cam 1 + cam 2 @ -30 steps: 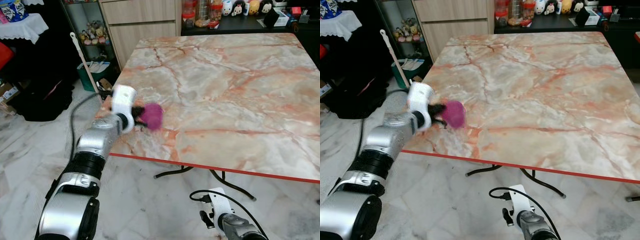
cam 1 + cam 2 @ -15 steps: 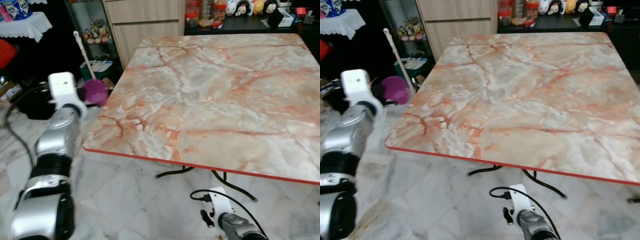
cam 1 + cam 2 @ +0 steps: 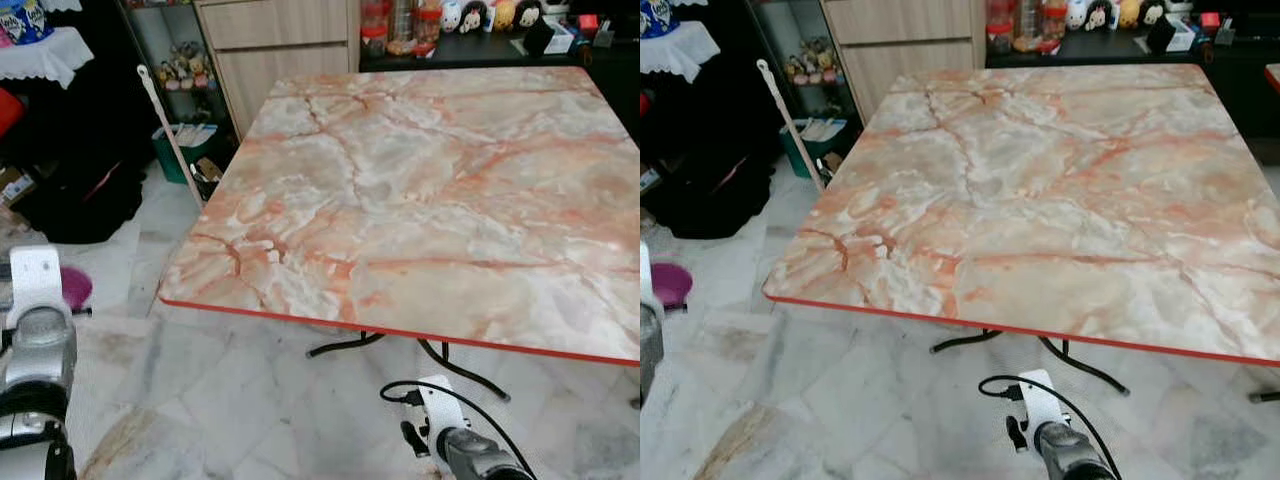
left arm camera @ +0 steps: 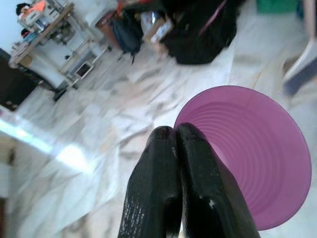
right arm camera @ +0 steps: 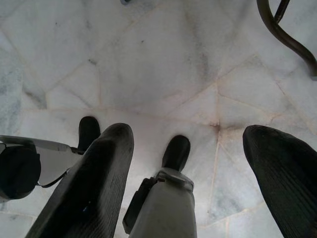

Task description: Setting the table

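A purple plastic bowl (image 4: 250, 153) is pinched at its rim by my left gripper (image 4: 176, 130), whose two black fingers are pressed shut on it. In the left eye view the bowl (image 3: 74, 287) hangs low at the far left, off the table and over the floor, beside my left wrist (image 3: 35, 280). The marble-patterned table (image 3: 440, 190) with its red front edge stands bare to the right. My right gripper (image 5: 185, 148) hangs open below the table's front edge, pointing down at the floor.
A white stick (image 3: 170, 135) leans by the table's left corner, near a green bin (image 3: 185, 145) and a black bag (image 3: 80, 200). A wooden cabinet (image 3: 280, 50) and a shelf with jars and toys stand behind. The table's black legs (image 3: 440, 355) curve across the marble floor.
My left arm has swung the purple bowl away from the table's left edge, down and to the far left over the floor. The right arm has not moved.
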You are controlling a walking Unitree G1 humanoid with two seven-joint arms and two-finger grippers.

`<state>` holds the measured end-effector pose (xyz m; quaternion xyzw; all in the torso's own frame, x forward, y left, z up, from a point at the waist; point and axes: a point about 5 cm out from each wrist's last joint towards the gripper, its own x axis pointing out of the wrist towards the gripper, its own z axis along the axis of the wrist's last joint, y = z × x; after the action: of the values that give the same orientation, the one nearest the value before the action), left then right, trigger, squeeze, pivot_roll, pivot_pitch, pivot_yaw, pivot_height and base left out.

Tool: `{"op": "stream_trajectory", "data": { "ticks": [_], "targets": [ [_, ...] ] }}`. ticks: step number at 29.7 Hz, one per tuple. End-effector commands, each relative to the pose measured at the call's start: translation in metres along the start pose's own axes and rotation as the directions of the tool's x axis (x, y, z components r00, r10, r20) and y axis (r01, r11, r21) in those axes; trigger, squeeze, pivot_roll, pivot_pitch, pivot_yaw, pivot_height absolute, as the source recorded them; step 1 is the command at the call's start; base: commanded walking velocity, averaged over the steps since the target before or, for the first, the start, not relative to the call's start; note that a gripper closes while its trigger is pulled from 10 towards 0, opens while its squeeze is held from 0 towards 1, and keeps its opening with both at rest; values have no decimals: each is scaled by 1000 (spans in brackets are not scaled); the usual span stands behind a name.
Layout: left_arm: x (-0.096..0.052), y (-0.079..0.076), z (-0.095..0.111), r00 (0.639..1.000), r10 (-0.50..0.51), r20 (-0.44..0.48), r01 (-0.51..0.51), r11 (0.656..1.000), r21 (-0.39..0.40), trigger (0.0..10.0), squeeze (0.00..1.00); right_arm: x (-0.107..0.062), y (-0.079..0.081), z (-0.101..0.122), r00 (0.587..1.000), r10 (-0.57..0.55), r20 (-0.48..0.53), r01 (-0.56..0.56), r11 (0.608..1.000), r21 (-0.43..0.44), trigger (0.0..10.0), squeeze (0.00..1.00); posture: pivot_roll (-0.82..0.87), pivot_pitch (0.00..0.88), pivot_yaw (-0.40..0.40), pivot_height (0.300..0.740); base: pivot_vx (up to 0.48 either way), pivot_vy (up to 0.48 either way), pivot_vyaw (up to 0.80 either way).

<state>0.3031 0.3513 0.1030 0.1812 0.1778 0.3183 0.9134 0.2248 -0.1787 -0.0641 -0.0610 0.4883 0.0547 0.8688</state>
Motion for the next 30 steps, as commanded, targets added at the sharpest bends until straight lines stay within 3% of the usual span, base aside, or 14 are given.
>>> {"op": "stream_trajectory", "data": {
  "ticks": [1,2,6,10,13,17,22,25,29,30],
  "targets": [
    [0,8,-15,999,21,-39,-19,998,57,10000,0,1,5,-1,1000,12,0,-12,1000,3,10000,0,-25,67,125,740,0,0,0],
    [-4,4,-34,994,-1,-112,11,996,84,10000,0,1,5,-1,1000,11,0,-11,1000,4,10000,0,-25,67,125,740,0,0,0],
    [-13,-10,-61,973,-89,-214,110,990,86,10000,0,1,5,-1,1000,11,0,-11,1000,3,10000,0,-25,67,125,740,0,0,0],
    [-30,-35,-88,940,-195,-279,224,972,76,10000,0,1,5,-1,1000,10,-1,-10,1000,0,10000,0,-32,54,124,740,0,0,0],
    [-38,-43,-99,922,-214,-324,235,972,27,10000,0,1,5,-1,1000,10,-1,-10,1000,-1,10000,0,-32,54,124,740,0,0,0],
    [-49,-61,-108,894,-278,-350,281,959,-44,10000,0,1,4,-1,1000,8,-1,-8,1000,-4,10000,0,-40,44,119,740,0,0,0],
    [-60,-85,-108,861,-394,-321,346,917,-196,10000,0,0,4,0,1000,5,15,-5,1000,4,10000,0,-36,39,113,740,0,0,0],
    [-69,-97,-112,845,-426,-323,334,892,-304,10000,0,0,3,1,999,-4,33,4,1000,17,10000,0,-40,41,110,740,0,0,0],
    [-72,-102,-112,848,-433,-307,316,876,-364,10000,0,0,3,2,998,-8,58,6,999,33,10000,0,-44,49,106,740,0,0,0],
    [-74,-107,-110,850,-442,-287,309,859,-409,10000,0,0,3,4,996,-10,84,6,999,53,10000,0,-49,57,100,740,0,0,0]
  ]
}}
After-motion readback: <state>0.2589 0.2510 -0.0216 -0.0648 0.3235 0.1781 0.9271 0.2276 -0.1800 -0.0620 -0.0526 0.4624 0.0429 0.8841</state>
